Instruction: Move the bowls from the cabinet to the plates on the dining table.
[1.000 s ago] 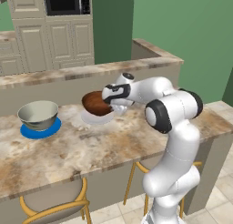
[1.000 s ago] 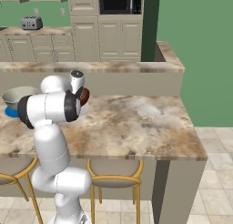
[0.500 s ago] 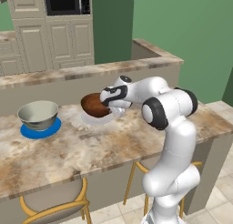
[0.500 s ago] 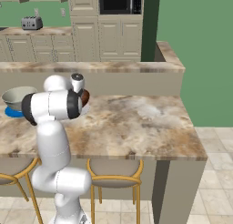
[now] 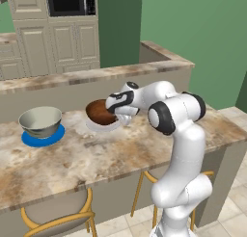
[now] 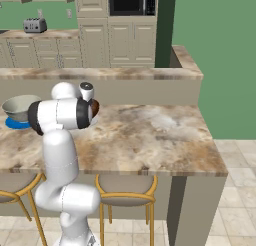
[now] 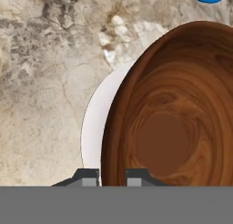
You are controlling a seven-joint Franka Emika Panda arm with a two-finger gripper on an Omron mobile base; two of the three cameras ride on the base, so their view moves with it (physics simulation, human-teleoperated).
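My gripper (image 5: 117, 109) is shut on the near rim of the reddish-brown bowl (image 5: 100, 111), which tilts a little just over the pale plate (image 5: 102, 128) on the dining table (image 5: 120, 151). In the hand view the rim of the brown bowl (image 7: 173, 127) runs between my fingertips (image 7: 90, 176), and the pale plate (image 7: 92, 123) shows under its left edge. I cannot tell whether bowl and plate touch. To the left, the grey-white bowl (image 5: 40, 120) sits on the blue plate (image 5: 44, 138). The right base view shows that grey-white bowl (image 6: 20, 105) too. The cabinet is in view in the background.
A raised stone ledge (image 5: 96, 73) runs behind the table. Beyond it stands a tall unit with a black microwave (image 5: 70, 2), and a toaster (image 6: 35, 25) sits on the far worktop. Yellow-framed stools (image 6: 125, 190) are tucked under the table's front edge.
The brown bowl has sunk slightly toward the pale plate, still in my grip. The grey-white bowl and blue plate have not moved.
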